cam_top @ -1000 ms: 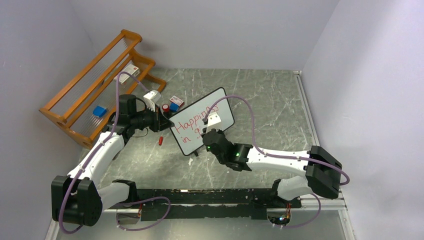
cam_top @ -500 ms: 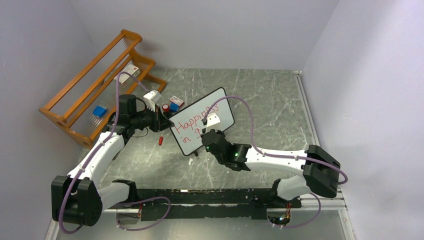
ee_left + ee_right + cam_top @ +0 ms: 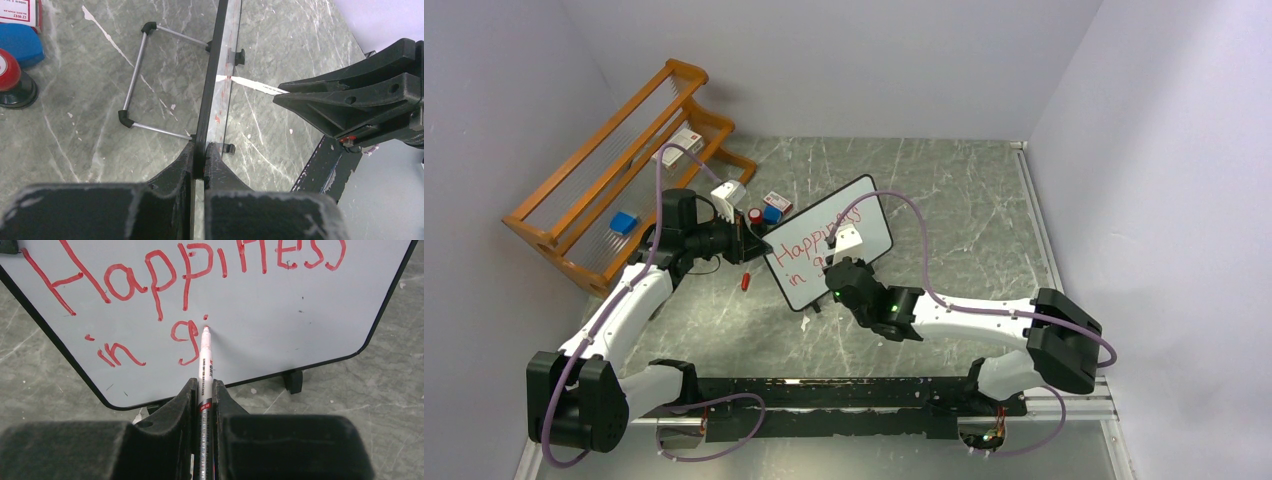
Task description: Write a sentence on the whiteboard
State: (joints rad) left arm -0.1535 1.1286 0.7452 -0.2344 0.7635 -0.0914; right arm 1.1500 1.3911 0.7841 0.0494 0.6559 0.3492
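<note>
The whiteboard (image 3: 796, 282) stands on its long edge near the middle of a grey marbled table (image 3: 964, 200), turned at an angle with its written face toward the arms' bases. Far to the left of the whiteboard, against the wall, is an orange wooden rack (image 3: 574, 200) with a blue block (image 3: 624, 222) inside it. Closer in, the left pincer (image 3: 199, 165) is clamped on the whiteboard's black frame at its left edge, one finger on each face. Just beyond that corner sit a red-lidded pot (image 3: 754, 216), a second blue block (image 3: 771, 213) and a small white box (image 3: 777, 200). A small red piece (image 3: 745, 281) lies on the table just left of the whiteboard's lower edge. Behind the whiteboard a wire stand (image 3: 135, 80) folds out onto the table. On the white face, the sentence (image 3: 160, 285) is in red handwriting on two slanted lines: "Happiness" above, and "in g" below, followed by the dot of an "i". The tip of a white marker (image 3: 205, 365) touches the whiteboard directly under that dot. The right pincer (image 3: 204, 387), in front of the whiteboard's right half, is closed tight on the marker's barrel. At the lower right edge of the whiteboard, one little black foot (image 3: 292, 381) rests on the table.
</note>
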